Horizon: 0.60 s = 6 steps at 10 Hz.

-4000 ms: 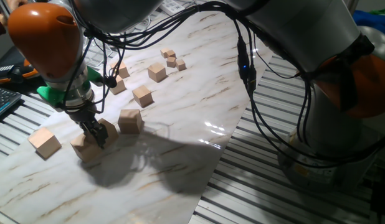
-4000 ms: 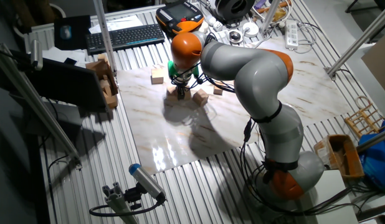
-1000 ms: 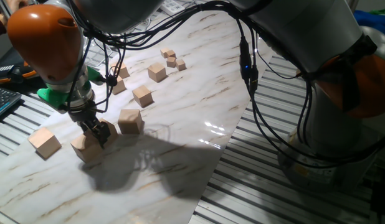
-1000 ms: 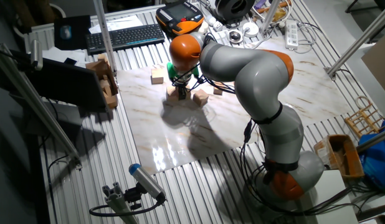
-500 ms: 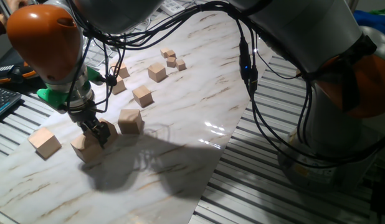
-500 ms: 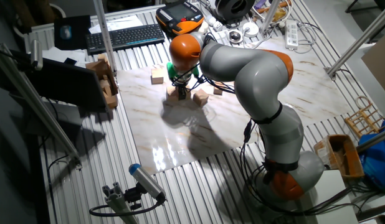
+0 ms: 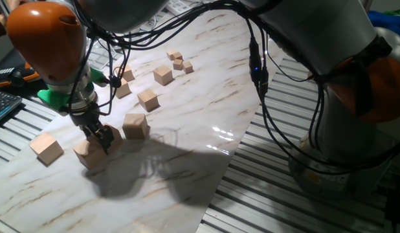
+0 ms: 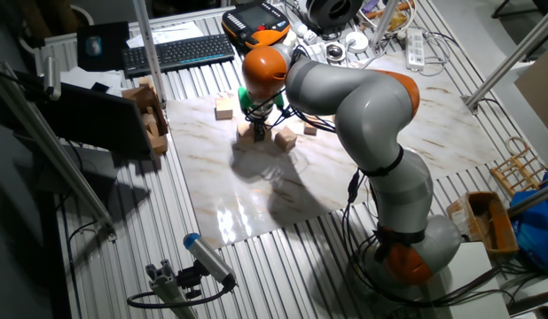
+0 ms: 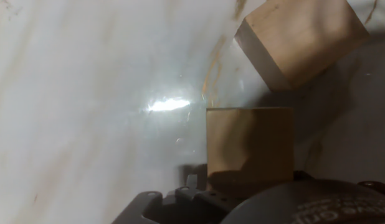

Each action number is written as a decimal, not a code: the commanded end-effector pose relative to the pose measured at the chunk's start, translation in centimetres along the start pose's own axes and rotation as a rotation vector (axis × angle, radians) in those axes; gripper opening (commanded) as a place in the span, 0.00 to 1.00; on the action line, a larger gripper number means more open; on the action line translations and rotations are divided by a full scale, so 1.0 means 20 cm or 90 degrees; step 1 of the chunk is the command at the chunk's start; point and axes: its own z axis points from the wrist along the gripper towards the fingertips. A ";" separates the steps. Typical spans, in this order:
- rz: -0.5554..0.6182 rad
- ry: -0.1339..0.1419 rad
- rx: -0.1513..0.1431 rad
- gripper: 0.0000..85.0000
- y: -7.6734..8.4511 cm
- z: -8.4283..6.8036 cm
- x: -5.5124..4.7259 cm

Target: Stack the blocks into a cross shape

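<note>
Your hand view shows what the fixed views hide: a smooth tan wooden block (image 9: 248, 149) sits square between the fingers with a second block (image 9: 298, 38) tilted just beyond its corner, though you cannot tell whether the hand (image 7: 100, 139) is clamped on it or loose. In one fixed view, from left, a lone block (image 7: 46, 148) lies near the worktop (image 7: 206, 103) edge, then the block at the hand (image 7: 88, 154), then another block (image 7: 136, 125) just beside, with glossy marbled sheet bare to the right.
</note>
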 end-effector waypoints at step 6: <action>0.000 -0.014 -0.003 1.00 0.00 -0.01 0.02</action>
